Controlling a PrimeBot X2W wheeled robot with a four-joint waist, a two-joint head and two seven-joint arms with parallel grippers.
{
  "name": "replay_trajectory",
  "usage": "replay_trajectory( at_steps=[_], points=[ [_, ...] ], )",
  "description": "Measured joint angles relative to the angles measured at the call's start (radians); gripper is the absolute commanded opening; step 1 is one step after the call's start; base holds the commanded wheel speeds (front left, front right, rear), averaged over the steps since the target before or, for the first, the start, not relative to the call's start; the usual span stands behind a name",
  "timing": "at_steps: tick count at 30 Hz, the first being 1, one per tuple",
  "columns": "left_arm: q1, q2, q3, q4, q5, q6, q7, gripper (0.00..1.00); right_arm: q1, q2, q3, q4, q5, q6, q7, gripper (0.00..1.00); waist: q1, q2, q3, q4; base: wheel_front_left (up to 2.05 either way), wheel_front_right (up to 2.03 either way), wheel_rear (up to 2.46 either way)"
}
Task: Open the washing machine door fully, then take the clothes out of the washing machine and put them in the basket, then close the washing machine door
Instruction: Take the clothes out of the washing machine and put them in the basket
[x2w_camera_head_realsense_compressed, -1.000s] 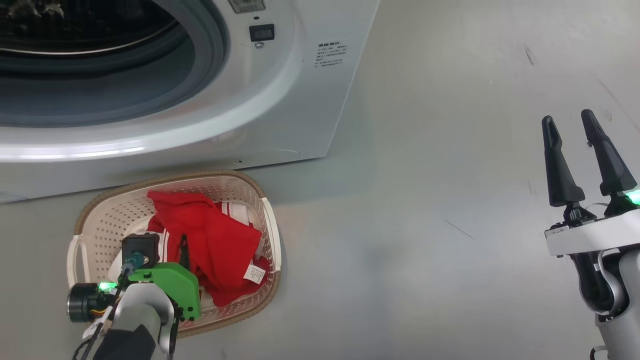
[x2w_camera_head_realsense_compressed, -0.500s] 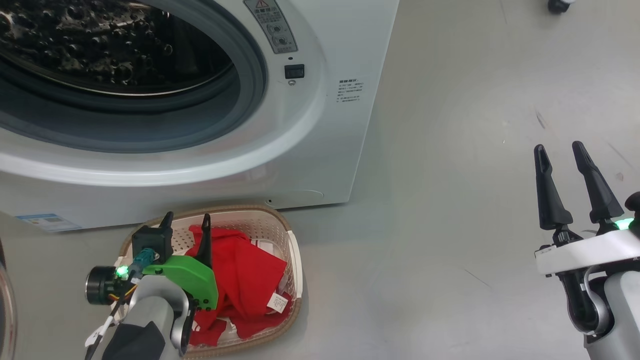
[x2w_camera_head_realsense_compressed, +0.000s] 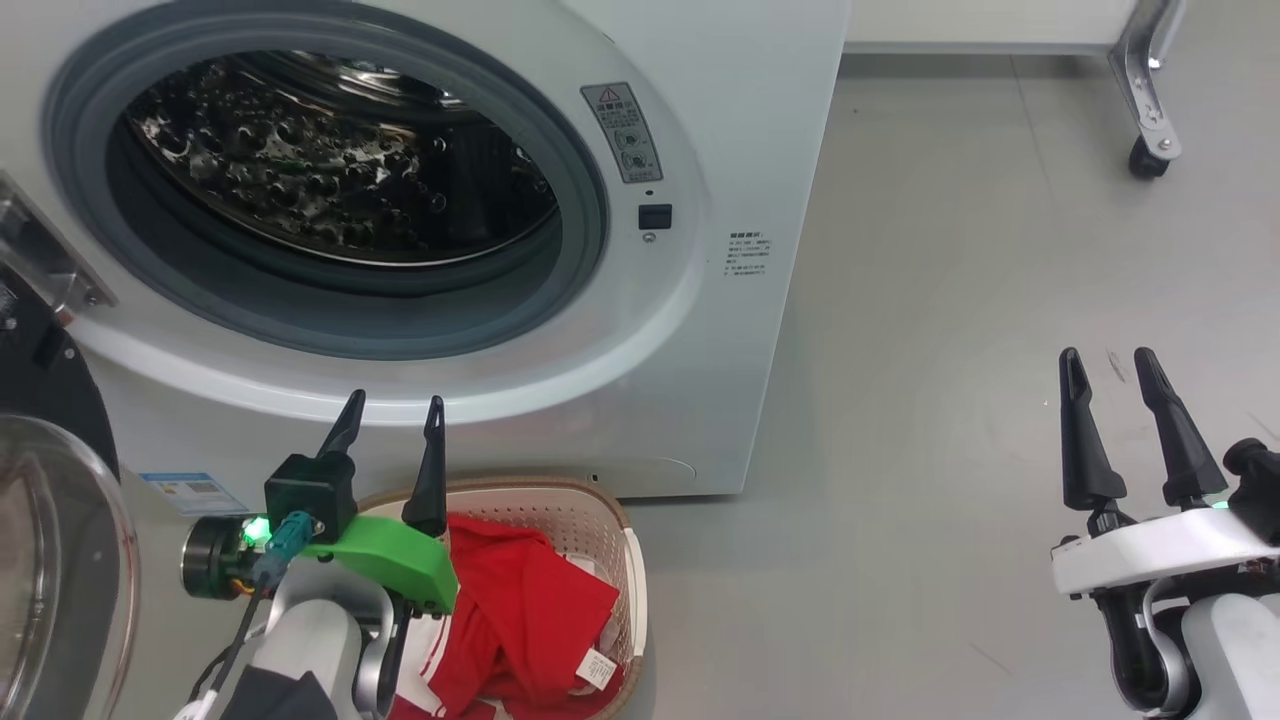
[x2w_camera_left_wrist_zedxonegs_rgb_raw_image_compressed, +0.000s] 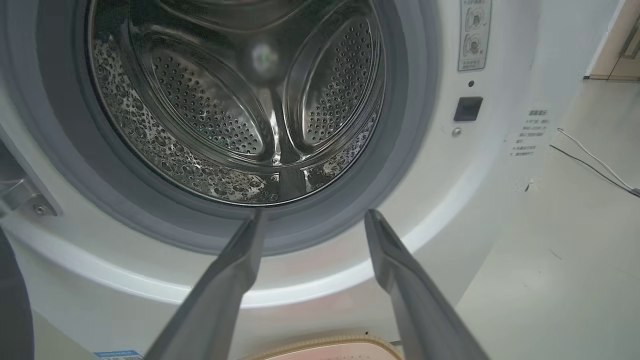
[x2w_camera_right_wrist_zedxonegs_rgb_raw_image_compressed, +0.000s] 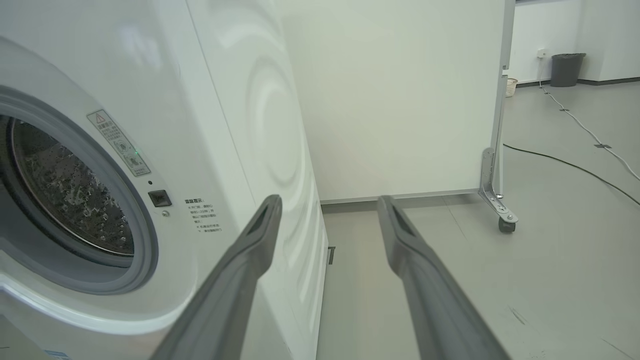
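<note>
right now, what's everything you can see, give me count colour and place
washing machine: one, white, upper left of head view
drum: one, steel, inside the machine
door: one, black rim, clear glass, swung open at far left
basket: one, cream, brown rim, on the floor before the machine
clothes: red and white, count unclear, in the basket
blue sticker: one, low on the machine front
wheeled panel: one, white, behind the machine
bin: one, dark grey, far corner
left claw: one, dark, open, near the basket, aimed at the drum
right claw: one, dark, open, over the floor at right
</note>
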Motion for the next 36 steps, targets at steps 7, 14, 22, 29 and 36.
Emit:
replay_trajectory(
  at_steps=[7, 14, 22, 29, 36],
  points=[
    [0.091, 0.001, 0.018, -0.092, 0.020, 0.000, 0.000, 1.00, 0.039, 0.030, 0.000, 0.003, -0.021, 0.000, 0.000, 1.00, 0.0000, 0.0000, -0.069, 0.025, 0.00, 0.00, 0.00],
    [0.184, 0.002, 0.041, -0.165, 0.020, 0.013, 0.000, 1.00, 0.062, 0.047, 0.011, 0.003, -0.042, 0.000, 0.000, 1.00, 0.0000, 0.0000, -0.111, 0.039, 0.00, 0.00, 0.00],
    [0.254, 0.003, 0.055, -0.247, 0.020, 0.023, 0.000, 1.00, 0.066, 0.050, 0.010, 0.000, -0.051, 0.000, 0.000, 1.00, 0.0000, 0.0000, -0.121, 0.038, 0.00, 0.00, 0.00],
    [0.295, 0.003, 0.055, -0.300, 0.017, 0.026, 0.000, 1.00, 0.082, 0.055, 0.010, -0.001, -0.055, 0.000, 0.000, 1.00, 0.0000, 0.0000, -0.125, 0.036, 0.00, 0.00, 0.00],
    [0.328, 0.006, 0.055, -0.329, 0.021, 0.032, 0.000, 1.00, 0.082, 0.058, 0.010, -0.002, -0.060, 0.000, 0.000, 1.00, 0.0000, 0.0000, -0.128, 0.034, 0.00, 0.00, 0.00]
  ],
)
